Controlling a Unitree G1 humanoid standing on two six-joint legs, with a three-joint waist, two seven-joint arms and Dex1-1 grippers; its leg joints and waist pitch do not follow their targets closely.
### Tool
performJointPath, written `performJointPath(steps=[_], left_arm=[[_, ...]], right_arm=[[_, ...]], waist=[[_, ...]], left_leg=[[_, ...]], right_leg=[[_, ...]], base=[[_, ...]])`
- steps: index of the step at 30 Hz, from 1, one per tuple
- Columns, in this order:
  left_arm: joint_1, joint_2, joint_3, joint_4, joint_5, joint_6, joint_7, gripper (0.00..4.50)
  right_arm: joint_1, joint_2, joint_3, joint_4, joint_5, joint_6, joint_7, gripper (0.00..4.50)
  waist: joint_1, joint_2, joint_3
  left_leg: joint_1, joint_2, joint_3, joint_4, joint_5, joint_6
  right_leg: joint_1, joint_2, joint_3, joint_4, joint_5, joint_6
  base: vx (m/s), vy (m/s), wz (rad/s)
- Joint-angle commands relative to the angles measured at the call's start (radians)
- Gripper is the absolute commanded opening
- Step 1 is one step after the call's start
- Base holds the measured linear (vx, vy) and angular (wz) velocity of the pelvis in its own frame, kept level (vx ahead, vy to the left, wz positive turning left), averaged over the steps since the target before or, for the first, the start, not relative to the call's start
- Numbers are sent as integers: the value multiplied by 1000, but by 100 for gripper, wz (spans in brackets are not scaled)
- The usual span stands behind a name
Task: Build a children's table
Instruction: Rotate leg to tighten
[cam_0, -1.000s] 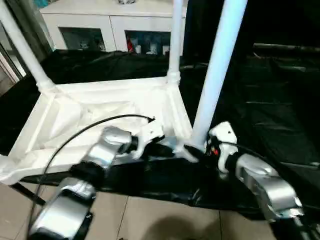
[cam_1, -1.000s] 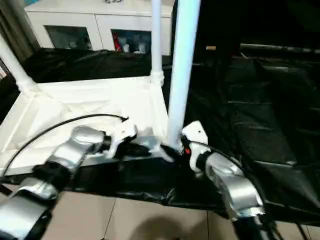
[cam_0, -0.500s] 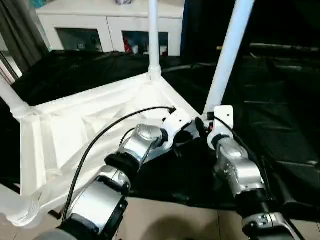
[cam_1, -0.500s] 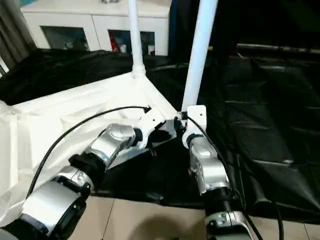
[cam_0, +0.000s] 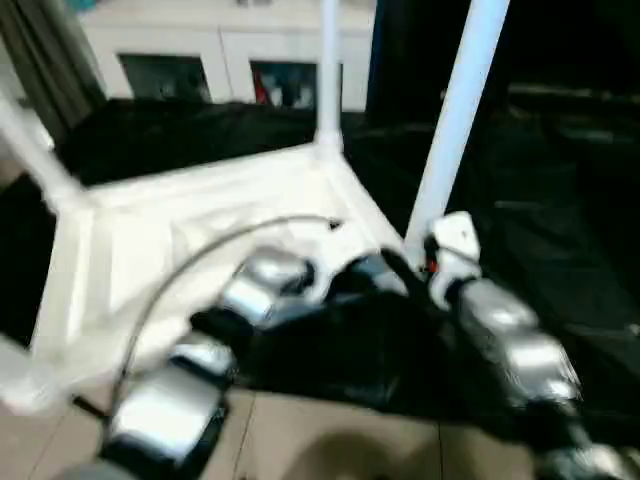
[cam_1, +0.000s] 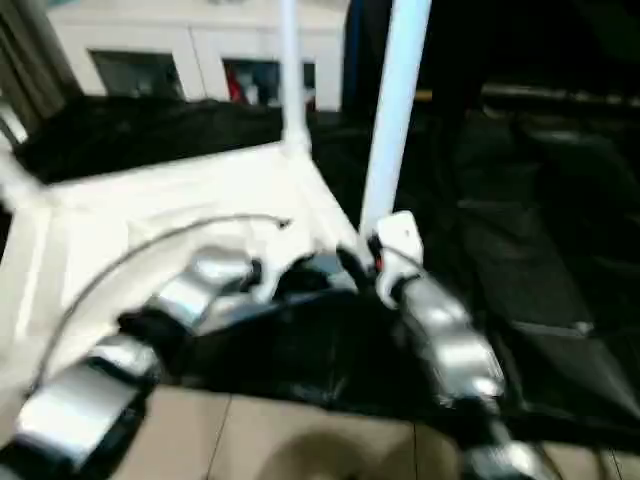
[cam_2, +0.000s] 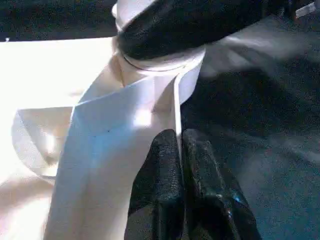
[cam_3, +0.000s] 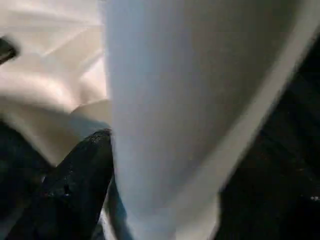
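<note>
The children's table lies upside down on black sheeting, its white top (cam_0: 200, 220) showing the ribbed underside. Four white legs stand in corner sockets: a near right leg (cam_0: 455, 120), a far right leg, a far left leg (cam_0: 328, 70) and a near left leg (cam_0: 30, 150). My left gripper (cam_2: 179, 137) is shut on the top's thin rim (cam_2: 176, 100), just below the near right socket (cam_2: 160, 70). My right gripper (cam_0: 400, 270) sits at the base of the near right leg (cam_3: 165, 100) and lies dark across that leg (cam_2: 190, 25) in the left wrist view.
Black sheeting (cam_0: 560, 200) covers the surface around the table and hangs over the near edge. Tiled floor (cam_0: 330, 440) shows below it. A white cabinet (cam_0: 220, 60) with glass doors stands behind.
The table has turned and the picture now blurs. Both grippers stay at the near right corner, the left on the rim and the right at the leg's base.
</note>
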Motion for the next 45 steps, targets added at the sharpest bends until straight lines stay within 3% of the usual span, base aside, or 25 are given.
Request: performJointPath(steps=[1,5,9,15,16,18,19,22,28,31,32,34,36,39,45], left_arm=[[27,28,-13,-47,-38,-24,-123,0],[52,68,-15,-73,-54,-31,-199,0],[91,109,-8,-126,-75,-17,-264,0],[107,118,0,-157,-83,-5,-273,0],[111,114,2,-163,-85,3,-269,0],[111,114,2,-163,-85,3,-269,0],[115,113,2,-169,-84,8,-266,0],[121,114,1,-180,-84,14,-265,0],[119,114,0,-174,-73,17,-240,0],[86,72,21,-98,-28,22,-60,0],[82,66,23,-91,-23,22,-37,0],[73,47,28,-78,-12,33,25,0],[64,27,32,-66,-1,44,84,0],[16,-72,40,-8,20,119,271,0],[-32,-174,37,37,27,133,384,0]], right_arm=[[36,-53,38,-75,36,33,127,386],[77,-106,52,-133,62,61,204,386],[96,-133,49,-172,96,90,252,386],[82,-113,38,-138,93,75,242,333],[77,-112,48,-134,89,78,250,324],[77,-112,48,-134,89,78,250,312],[76,-113,59,-133,81,79,254,301],[77,-106,67,-128,72,75,242,282],[84,-84,58,-117,53,72,199,272],[81,9,11,-37,22,87,18,272],[79,24,3,-26,18,90,-10,272],[68,66,-18,4,6,95,-91,272],[56,107,-41,33,-1,101,-168,272],[-31,244,-85,168,-22,78,-396,272],[-130,331,-84,311,-53,3,-507,272]], waist=[[5,-12,-65],[7,-10,-61],[7,-10,-61],[8,-12,-62],[8,-16,-63],[8,-13,-63],[8,-18,-63],[8,-17,-62],[5,-16,-62],[-2,-14,-60],[-3,-19,-59],[-5,-17,-58],[-9,-21,-58],[-17,-17,-58],[-12,-24,-64]], left_leg=[[-3,21,-2,-68,-166,116],[-2,21,-1,-70,-196,95],[-4,23,-4,-73,-188,82],[-4,22,-2,-71,-173,74],[-5,23,-3,-71,-164,75],[-4,24,-3,-71,-160,76],[-4,23,-2,-71,-156,78],[-6,22,-1,-70,-149,80],[-5,21,-2,-71,-155,74],[-3,17,-1,-71,-175,58],[-1,15,0,-71,-185,53],[3,16,-2,-73,-199,43],[-3,15,-5,-74,-205,39],[0,10,-5,-74,-210,25],[0,9,-2,-71,-181,45]], right_leg=[[69,-56,50,-68,-247,-208],[64,-56,50,-74,-315,-193],[63,-56,50,-72,-326,-186],[60,-57,51,-71,-325,-183],[61,-57,51,-69,-317,-183],[60,-57,51,-68,-310,-185],[60,-57,52,-67,-306,-185],[60,-57,52,-67,-310,-182],[59,-57,51,-70,-330,-172],[54,-54,48,-77,-366,-163],[53,-53,47,-80,-386,-158],[51,-54,46,-86,-437,-135],[55,-53,45,-86,-444,-124],[48,-54,43,-90,-469,-120],[50,-53,49,-85,-382,-139]], base=[[0,0,0],[0,0,0],[0,0,0],[0,0,0],[0,0,0],[0,0,0],[0,0,0],[0,0,0],[0,0,0],[0,0,0],[0,0,0],[0,0,0],[0,0,0],[0,0,0],[0,0,0]])
